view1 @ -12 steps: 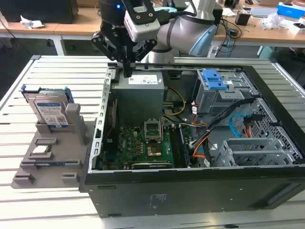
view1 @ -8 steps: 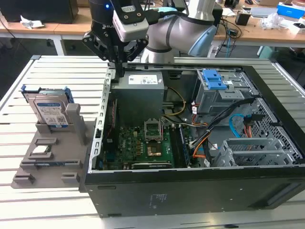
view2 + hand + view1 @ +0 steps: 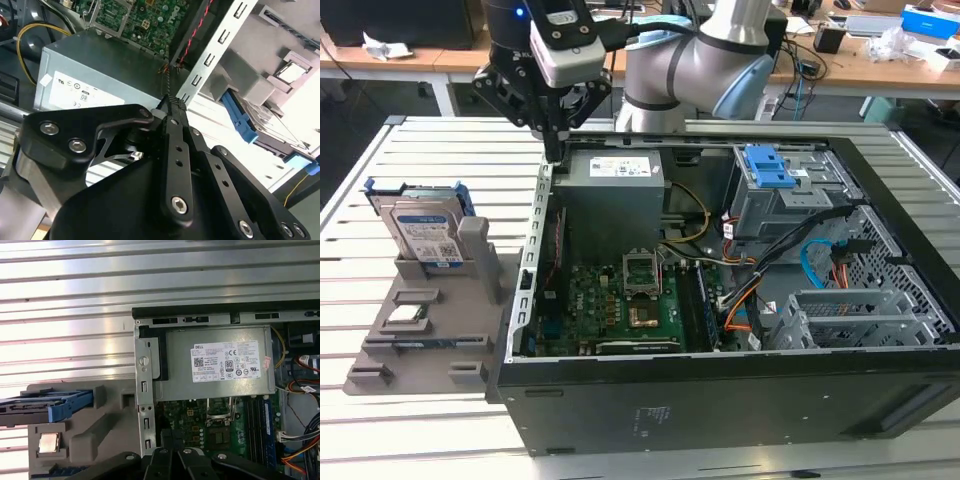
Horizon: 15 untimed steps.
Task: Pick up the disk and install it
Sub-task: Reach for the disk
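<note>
The disk [image 3: 424, 228] stands upright in a grey holder [image 3: 430, 330] on the slatted table, at the exterior view's left of the open computer case. It is silver with a white and blue label and blue rails. In the first wrist view the disk [image 3: 44, 406] appears edge-on, and in the second wrist view its blue rail [image 3: 241, 118] shows. My gripper [image 3: 556, 152] hangs above the case's back corner, next to the grey power-supply box [image 3: 615, 185], to the exterior view's right of the disk and apart from it. Its fingertips [image 3: 172, 103] are together, shut on nothing.
A small square processor chip [image 3: 408, 318] lies on the holder in front of the disk. The open case [image 3: 720, 400] holds a green motherboard [image 3: 620, 305], cables and a drive cage with a blue latch [image 3: 768, 168]. Desks with clutter stand behind.
</note>
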{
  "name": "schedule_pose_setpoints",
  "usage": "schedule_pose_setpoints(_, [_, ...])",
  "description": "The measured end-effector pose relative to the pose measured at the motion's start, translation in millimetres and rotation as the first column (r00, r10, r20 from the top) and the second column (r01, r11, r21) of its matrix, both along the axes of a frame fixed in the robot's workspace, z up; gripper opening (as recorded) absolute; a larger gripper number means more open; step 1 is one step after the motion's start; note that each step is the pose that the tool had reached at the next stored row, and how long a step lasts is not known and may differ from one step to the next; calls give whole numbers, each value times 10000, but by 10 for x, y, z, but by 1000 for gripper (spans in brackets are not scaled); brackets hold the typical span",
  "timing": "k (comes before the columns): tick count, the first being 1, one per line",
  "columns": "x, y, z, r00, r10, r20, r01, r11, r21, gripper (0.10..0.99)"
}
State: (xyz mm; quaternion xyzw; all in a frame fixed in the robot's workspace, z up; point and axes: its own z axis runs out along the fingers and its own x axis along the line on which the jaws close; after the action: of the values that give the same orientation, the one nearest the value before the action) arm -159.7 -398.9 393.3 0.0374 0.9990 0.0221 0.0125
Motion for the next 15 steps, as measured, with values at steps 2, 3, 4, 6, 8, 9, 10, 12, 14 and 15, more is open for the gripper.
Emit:
schedule_pose_setpoints(2, [-44,0,0,10000,0,0,0,10000,0,106])
schedule_pose_setpoints(3, [-64,0,0,10000,1,1,-1,10000,0,106])
schedule_pose_setpoints(4, [-85,0,0,10000,1,0,-1,10000,0,106])
schedule_pose_setpoints(6, [-125,0,0,10000,1,1,-1,10000,0,106])
schedule_pose_setpoints(8, [-285,0,0,10000,1,0,-1,10000,0,106])
schedule_pose_setpoints(9, [-321,0,0,10000,1,0,-1,10000,0,106])
schedule_pose_setpoints(10, [-342,0,0,10000,0,0,0,10000,0,106])
schedule_pose_setpoints(12, [-372,0,0,10000,0,0,0,10000,0,106])
schedule_pose_setpoints(14, [-409,0,0,10000,0,0,0,10000,0,106])
schedule_pose_setpoints(15, [-425,0,0,10000,1,0,-1,10000,0,106])
